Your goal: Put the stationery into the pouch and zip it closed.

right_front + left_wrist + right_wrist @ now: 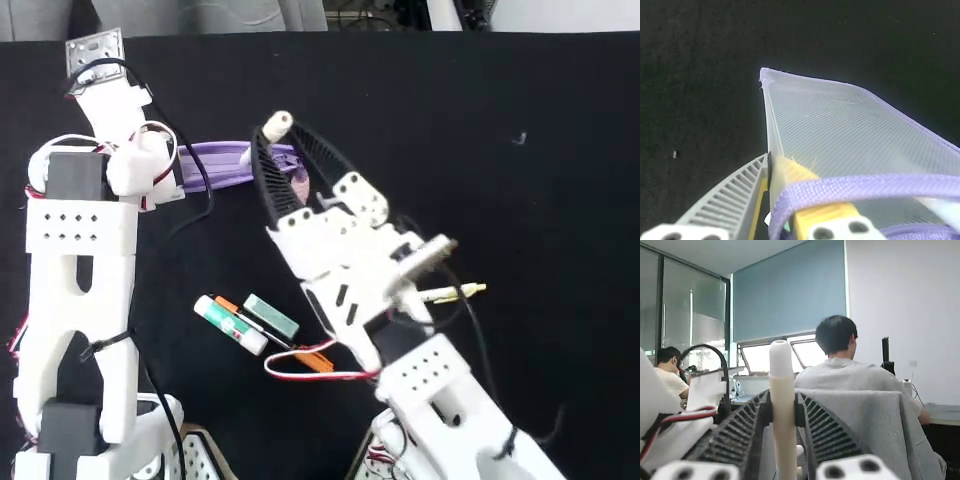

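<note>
A mesh pouch [228, 163] with purple trim is held up above the back of the black table. My left gripper [168, 172] is shut on the pouch's left end. In the left wrist view the pouch [850, 135] stretches away from the left gripper [776, 175], with its purple band across the jaws. My right gripper [284, 150] hangs over the pouch's right part, tilted upward, shut on a cream pen [277, 125]. In the right wrist view the cream pen [782, 390] stands upright between the black fingers [737, 427] of the right gripper [783, 412].
A glue stick [230, 325], a green eraser [271, 316] and an orange pen [318, 358] lie together at the table's front middle. A yellow pen [455, 292] pokes out from behind the right arm. The table's right side is bare black cloth [540, 150].
</note>
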